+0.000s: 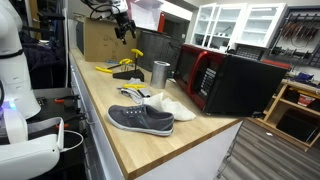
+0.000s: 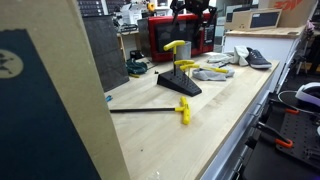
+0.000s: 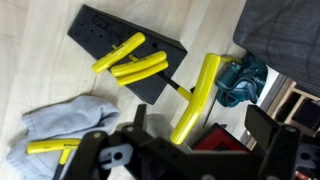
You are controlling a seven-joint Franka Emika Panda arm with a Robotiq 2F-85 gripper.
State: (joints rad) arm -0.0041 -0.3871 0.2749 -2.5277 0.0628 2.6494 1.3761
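Overhead in an exterior view, my gripper (image 1: 124, 30) hangs empty, jaws spread wide, above the black stand (image 1: 128, 72). In an exterior view, a long yellow key (image 2: 184, 112) lies on the bench at the stand's six o'clock, probably yet to be racked. Wrist view: racked keys (image 3: 130, 62) at eleven o'clock, a stray key (image 3: 45, 147) at eight.

Yellow T-handle keys (image 3: 140, 68), black stand (image 3: 95, 30), grey cloth (image 3: 60, 120), perhaps teal bundle (image 3: 243, 80), pale wood-grain table (image 3: 30, 60).

Your arm stands high, wrist turned downward. Your claw (image 1: 122, 27) hangs pointing down; the wrist view shows its fingers (image 3: 270, 140) spread wide, holding nothing.
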